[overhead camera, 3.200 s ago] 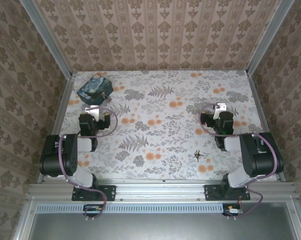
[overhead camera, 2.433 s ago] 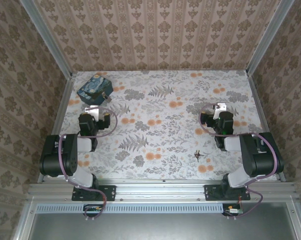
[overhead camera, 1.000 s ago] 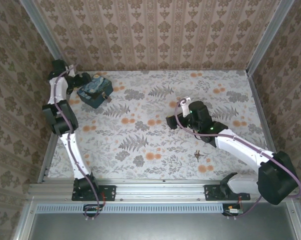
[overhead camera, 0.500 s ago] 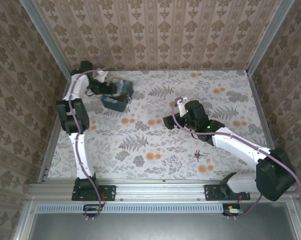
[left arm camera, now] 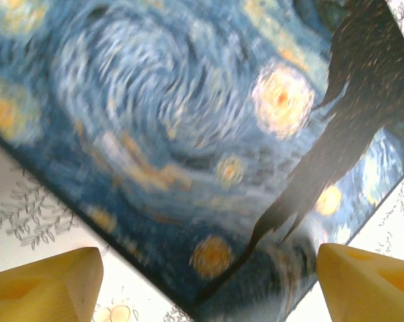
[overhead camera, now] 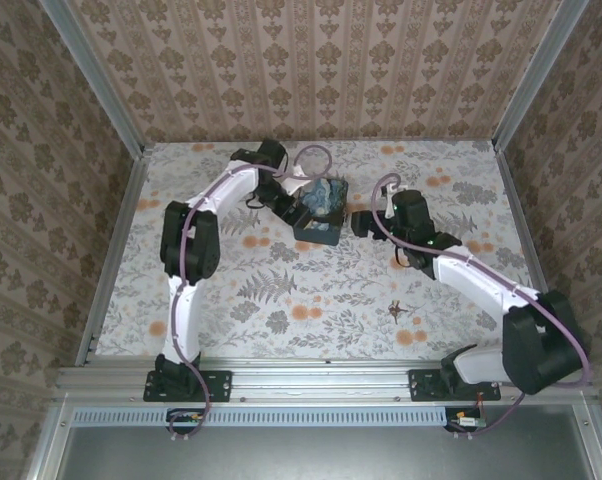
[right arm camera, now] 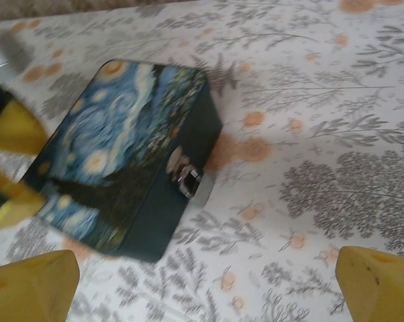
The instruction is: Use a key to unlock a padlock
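blue box [right arm camera: 121, 154] sat mid-worktop [overhead camera: 281, 290], with the padlock [right arm camera: 186, 180] hung on its side face, straight ahead of the right tool [right arm camera: 202, 275]. that tool's fingers stood wide apart, nothing between. left tool [left arm camera: 205, 268] straddled the box, fingers spread; i could not tell if it pinched. key [overhead camera: 396, 312] lay near the front edge, behind the right tool, well apart from the lock. right arm was nearer. i could not read the key's long axis.

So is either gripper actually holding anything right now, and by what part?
The right gripper is open and empty. The left gripper straddles a corner of the blue box; whether it is clamped on it cannot be told.
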{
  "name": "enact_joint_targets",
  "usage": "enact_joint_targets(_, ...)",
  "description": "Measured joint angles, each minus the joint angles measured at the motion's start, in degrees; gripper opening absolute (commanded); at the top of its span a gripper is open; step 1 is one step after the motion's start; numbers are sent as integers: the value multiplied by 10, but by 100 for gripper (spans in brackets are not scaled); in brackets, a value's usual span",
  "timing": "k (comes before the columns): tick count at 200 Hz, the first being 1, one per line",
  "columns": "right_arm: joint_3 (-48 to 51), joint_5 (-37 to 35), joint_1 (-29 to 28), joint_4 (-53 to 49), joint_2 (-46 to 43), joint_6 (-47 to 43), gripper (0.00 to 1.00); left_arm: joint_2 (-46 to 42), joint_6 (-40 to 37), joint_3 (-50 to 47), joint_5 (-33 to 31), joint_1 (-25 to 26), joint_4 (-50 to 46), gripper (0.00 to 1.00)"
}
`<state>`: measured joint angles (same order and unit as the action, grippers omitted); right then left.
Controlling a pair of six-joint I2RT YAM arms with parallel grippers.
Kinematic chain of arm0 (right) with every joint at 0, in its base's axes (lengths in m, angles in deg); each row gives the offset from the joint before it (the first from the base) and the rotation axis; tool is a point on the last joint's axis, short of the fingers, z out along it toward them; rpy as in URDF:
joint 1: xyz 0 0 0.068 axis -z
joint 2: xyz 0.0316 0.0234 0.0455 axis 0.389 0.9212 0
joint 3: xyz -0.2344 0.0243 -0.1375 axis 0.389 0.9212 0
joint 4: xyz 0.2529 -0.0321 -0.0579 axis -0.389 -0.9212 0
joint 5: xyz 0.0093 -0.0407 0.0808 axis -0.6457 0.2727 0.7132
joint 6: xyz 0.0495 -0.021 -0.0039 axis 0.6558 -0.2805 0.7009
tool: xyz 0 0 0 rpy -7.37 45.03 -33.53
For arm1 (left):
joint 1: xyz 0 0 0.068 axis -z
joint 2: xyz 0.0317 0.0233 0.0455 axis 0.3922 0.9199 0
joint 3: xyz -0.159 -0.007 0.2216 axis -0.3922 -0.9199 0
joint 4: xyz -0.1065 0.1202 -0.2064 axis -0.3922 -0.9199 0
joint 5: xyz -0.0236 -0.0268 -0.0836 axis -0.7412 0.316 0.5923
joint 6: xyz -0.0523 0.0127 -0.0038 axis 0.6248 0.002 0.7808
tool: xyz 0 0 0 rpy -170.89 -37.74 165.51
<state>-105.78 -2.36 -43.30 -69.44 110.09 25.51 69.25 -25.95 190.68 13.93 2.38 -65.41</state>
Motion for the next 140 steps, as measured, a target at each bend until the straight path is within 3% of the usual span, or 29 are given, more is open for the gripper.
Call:
enact_joint_targets(44, -133, 67, 46, 49, 191, 23, 100, -167, 150, -169, 10, -46, 133, 87)
enact_joint_targets(76, -266, 133, 67, 76, 315, 38, 100, -274, 280, -338, 37, -18, 247, 85)
enact_joint_targets(117, -386, 244, 75, 99, 436, 49, 100, -279, 396, -468, 79, 62, 360, 85)
enact_joint_targets(140, -412, 298, 74, 102, 471, 49, 99, -266, 446, -480, 92, 70, 439, 85)
